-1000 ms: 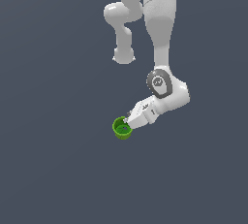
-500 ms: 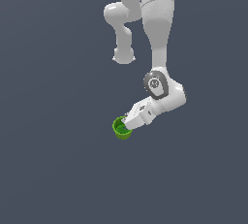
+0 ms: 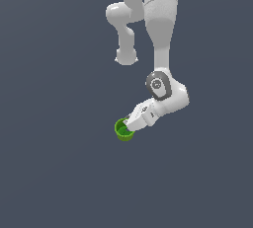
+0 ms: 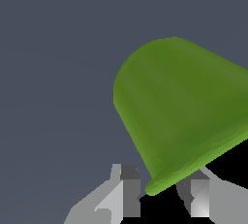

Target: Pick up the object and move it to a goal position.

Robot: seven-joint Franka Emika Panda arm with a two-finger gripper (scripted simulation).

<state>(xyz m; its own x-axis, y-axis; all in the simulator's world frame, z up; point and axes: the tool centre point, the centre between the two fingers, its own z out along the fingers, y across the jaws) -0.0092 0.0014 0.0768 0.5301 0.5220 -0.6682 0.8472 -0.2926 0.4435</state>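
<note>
Gripper reaching the green cup's rim against a plain dark grey ground.

In the wrist view, two grey fingers (image 4: 127,189) are standing close to the camera with the rim of the green cup (image 4: 186,106) sitting between them, its rounded outer wall filling the space beyond; whether the pads are actually pressing on the rim I cannot tell. In the exterior view, the white gripper (image 3: 132,125) is tilting down towards the cup (image 3: 123,130), its tip touching or overlapping the cup's edge on the exterior view's right. Beyond the cup, the white arm (image 3: 160,34) is rising away from it.
</note>
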